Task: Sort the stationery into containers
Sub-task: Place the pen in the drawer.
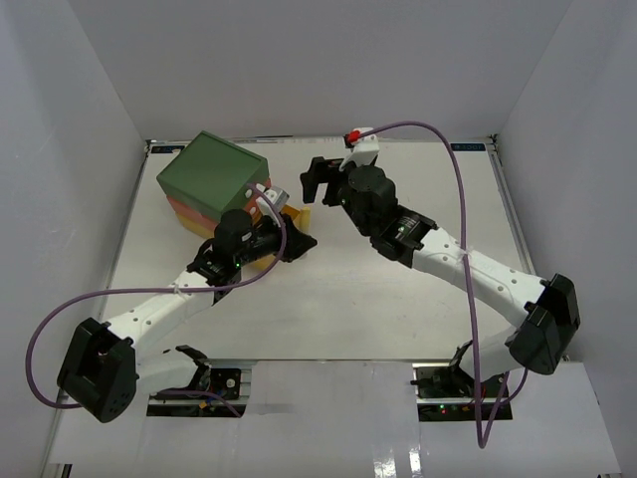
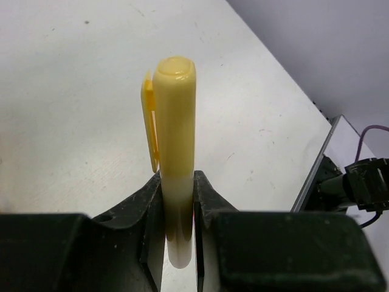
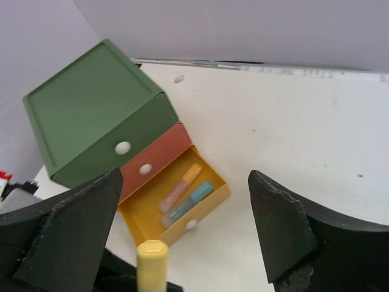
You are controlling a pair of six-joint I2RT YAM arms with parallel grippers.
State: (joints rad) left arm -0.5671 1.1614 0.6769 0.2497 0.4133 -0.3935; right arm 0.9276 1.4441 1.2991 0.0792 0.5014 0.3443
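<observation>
Left wrist | left gripper (image 2: 177, 182) clamped on yellow marker (image 2: 174, 140) over tabletop (image 2: 73, 91) | right gripper (image 3: 183, 176) wide open, empty | yellow drawer (image 3: 213, 210) open, two pens inside | risk: off-centre release drops marker outside the drawer

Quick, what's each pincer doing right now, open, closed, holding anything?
Left pincer: closed on a yellow marker.
Right pincer: open, holding nothing.
</observation>
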